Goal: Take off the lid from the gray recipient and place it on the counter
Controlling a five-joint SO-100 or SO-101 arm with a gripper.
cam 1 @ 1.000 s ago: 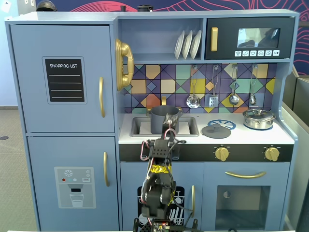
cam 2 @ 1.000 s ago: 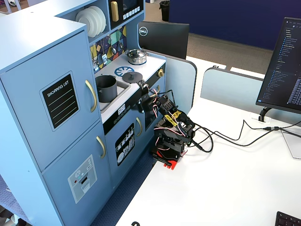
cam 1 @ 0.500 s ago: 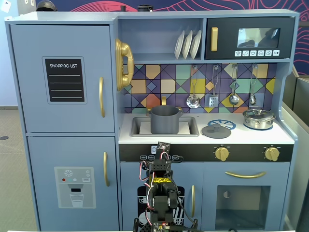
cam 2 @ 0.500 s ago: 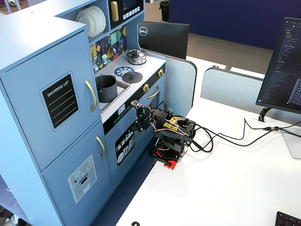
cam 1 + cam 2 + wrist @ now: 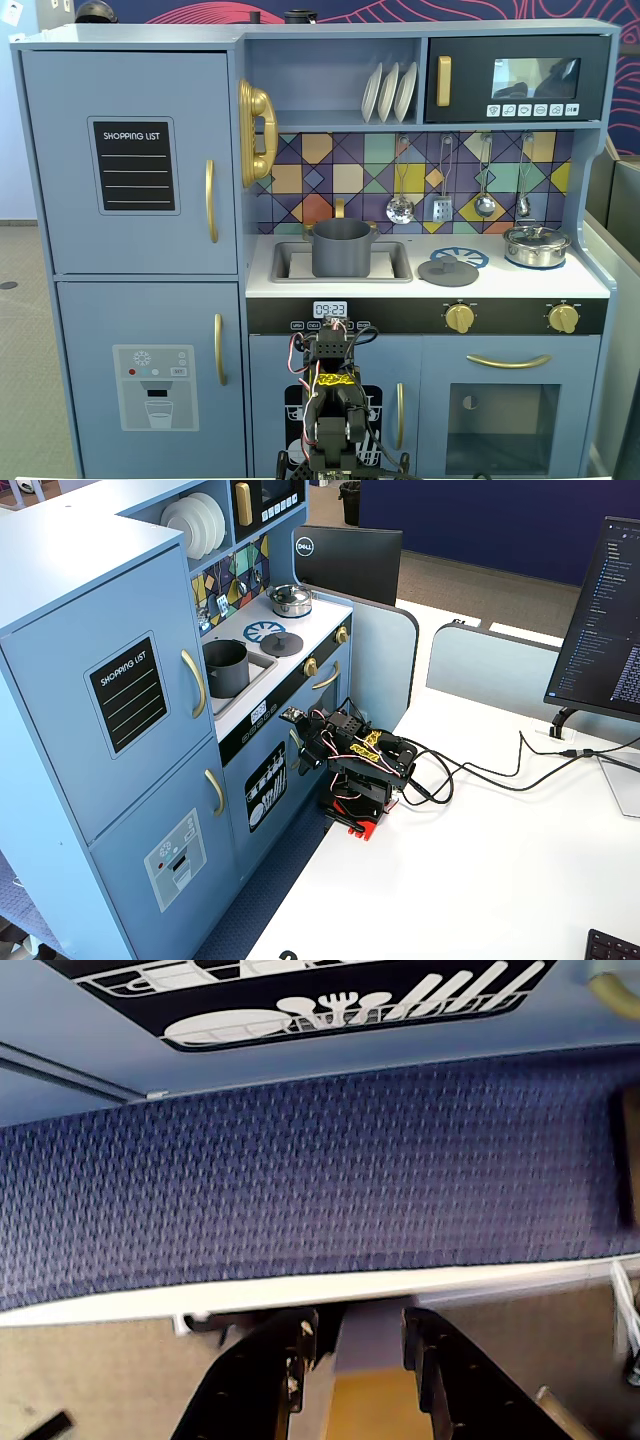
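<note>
The gray recipient (image 5: 341, 247) stands uncovered in the sink, also seen in the other fixed view (image 5: 226, 667). The dark gray lid (image 5: 447, 268) lies flat on the pale counter (image 5: 500, 285), just in front of the blue burner print; it also shows in the side fixed view (image 5: 282, 644). My arm (image 5: 330, 400) is folded low in front of the kitchen's lower doors, far below the counter. My gripper (image 5: 358, 1335) is open and empty, pointing down at the table edge and the blue carpet; it also shows in the side fixed view (image 5: 298, 748).
A shiny steel pot with its lid (image 5: 536, 244) stands on the right burner. Utensils hang on the back wall (image 5: 440, 190). The white table (image 5: 480, 880) holds cables, and a monitor (image 5: 605, 630) stands at its right.
</note>
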